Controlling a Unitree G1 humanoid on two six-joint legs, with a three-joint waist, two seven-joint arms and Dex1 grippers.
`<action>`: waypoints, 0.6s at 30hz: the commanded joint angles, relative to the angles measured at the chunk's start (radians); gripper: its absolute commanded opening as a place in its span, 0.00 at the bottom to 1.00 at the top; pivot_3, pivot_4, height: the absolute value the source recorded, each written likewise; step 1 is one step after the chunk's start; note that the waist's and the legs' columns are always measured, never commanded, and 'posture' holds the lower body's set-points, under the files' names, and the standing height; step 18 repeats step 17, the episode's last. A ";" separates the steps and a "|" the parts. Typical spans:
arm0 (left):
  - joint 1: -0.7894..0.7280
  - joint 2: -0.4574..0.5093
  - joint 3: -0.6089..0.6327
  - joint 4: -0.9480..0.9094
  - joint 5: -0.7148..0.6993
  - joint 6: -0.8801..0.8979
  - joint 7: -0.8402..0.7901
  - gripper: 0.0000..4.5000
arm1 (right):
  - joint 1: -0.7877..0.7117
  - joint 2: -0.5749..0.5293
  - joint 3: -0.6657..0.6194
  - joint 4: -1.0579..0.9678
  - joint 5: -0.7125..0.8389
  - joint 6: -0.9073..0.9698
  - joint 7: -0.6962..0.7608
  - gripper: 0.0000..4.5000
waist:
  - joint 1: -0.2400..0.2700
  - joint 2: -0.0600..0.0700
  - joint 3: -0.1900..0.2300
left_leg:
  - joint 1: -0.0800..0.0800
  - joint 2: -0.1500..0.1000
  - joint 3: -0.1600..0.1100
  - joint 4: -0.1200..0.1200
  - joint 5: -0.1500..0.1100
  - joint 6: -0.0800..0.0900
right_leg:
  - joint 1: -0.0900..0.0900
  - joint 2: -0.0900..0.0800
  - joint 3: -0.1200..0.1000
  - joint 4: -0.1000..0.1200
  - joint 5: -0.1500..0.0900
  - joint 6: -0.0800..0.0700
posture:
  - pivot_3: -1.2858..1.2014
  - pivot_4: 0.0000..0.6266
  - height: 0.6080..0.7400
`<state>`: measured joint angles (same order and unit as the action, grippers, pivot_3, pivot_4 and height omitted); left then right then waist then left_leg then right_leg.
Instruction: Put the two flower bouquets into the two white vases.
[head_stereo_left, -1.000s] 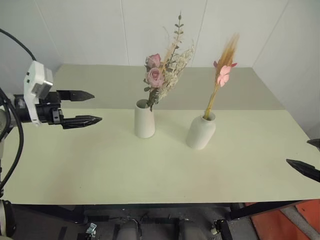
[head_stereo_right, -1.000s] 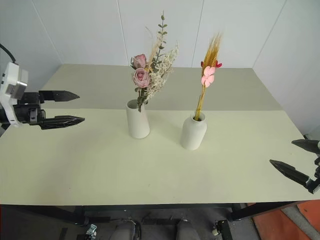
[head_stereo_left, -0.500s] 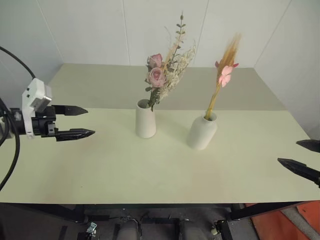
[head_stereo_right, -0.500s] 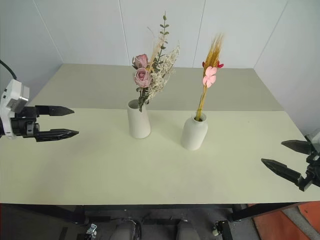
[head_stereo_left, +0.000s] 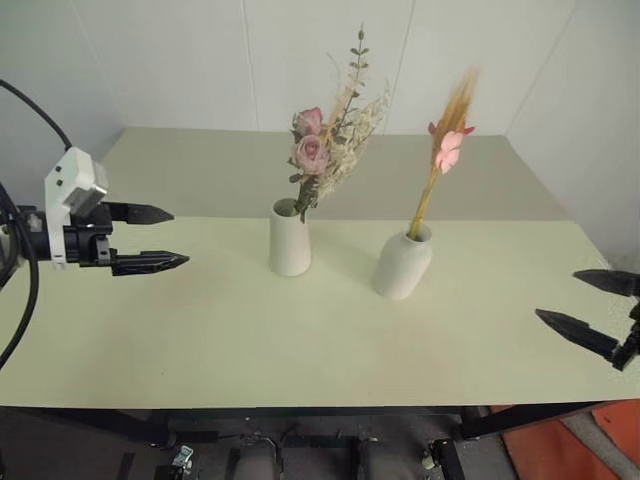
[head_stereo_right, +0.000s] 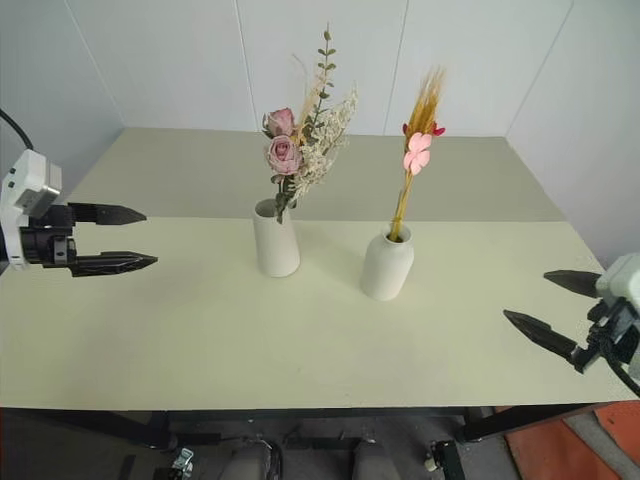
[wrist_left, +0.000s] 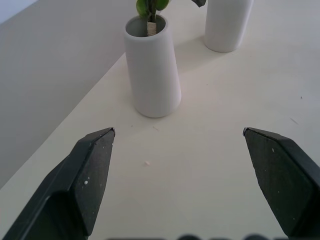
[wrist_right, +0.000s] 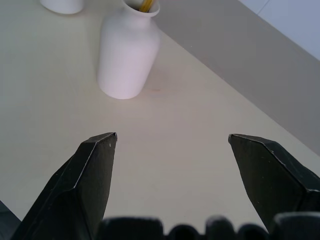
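The bushy bouquet of pink roses and pale sprigs (head_stereo_left: 327, 150) stands upright in the tapered white vase (head_stereo_left: 289, 240) at the table's middle. To its right, the slim tan stalks with a small pink flower (head_stereo_left: 446, 140) rise from the rounded narrow-necked white vase (head_stereo_left: 402, 264). My left gripper (head_stereo_left: 163, 238) hovers open over the table's left side, well apart from the tapered vase (wrist_left: 152, 75), nothing between its fingers. My right gripper (head_stereo_right: 548, 308) is open and empty near the table's right front corner, pointing toward the rounded vase (wrist_right: 127, 50).
The pale table (head_stereo_left: 300, 340) has a darker rear half and meets white walls behind. An orange-red object (head_stereo_left: 600, 440) lies on the floor below the right front corner. Dark equipment sits under the front edge.
My left gripper has drawn back leftward, away from the tapered vase. My right gripper has come further in over the table's right edge. Both vases and bouquets stay put.
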<state>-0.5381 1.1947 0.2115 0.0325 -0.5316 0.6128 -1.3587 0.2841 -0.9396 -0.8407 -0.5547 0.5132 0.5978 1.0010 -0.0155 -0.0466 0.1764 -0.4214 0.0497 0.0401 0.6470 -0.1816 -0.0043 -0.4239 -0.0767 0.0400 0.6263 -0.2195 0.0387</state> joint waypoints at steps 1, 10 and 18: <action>-0.010 0.050 0.020 -0.044 -0.027 0.052 -0.016 1.00 | 0.003 0.000 -0.017 0.001 -0.009 -0.027 -0.004 0.94 | 0.001 0.000 0.000 | 0.000 0.000 0.000 0.000 0.000 0.000 | 0.000 0.000 0.000 0.000 0.000 0.000 | 0.52 0.24 1.00; 0.020 0.032 0.032 -0.105 -0.088 0.119 -0.009 1.00 | -0.023 -0.019 -0.014 -0.010 0.010 -0.010 -0.006 0.94 | 0.003 0.000 0.000 | 0.000 0.000 0.000 0.000 0.000 0.000 | 0.000 0.000 0.000 0.001 -0.001 -0.002 | 0.52 0.24 1.00; 0.076 -0.001 0.071 -0.160 -0.098 0.125 0.045 1.00 | -0.060 -0.065 -0.024 0.079 0.035 -0.027 0.066 0.94 | 0.003 0.000 0.000 | 0.000 0.000 0.000 0.000 0.000 0.000 | 0.000 0.000 0.000 0.000 0.000 0.000 | 0.52 0.24 1.00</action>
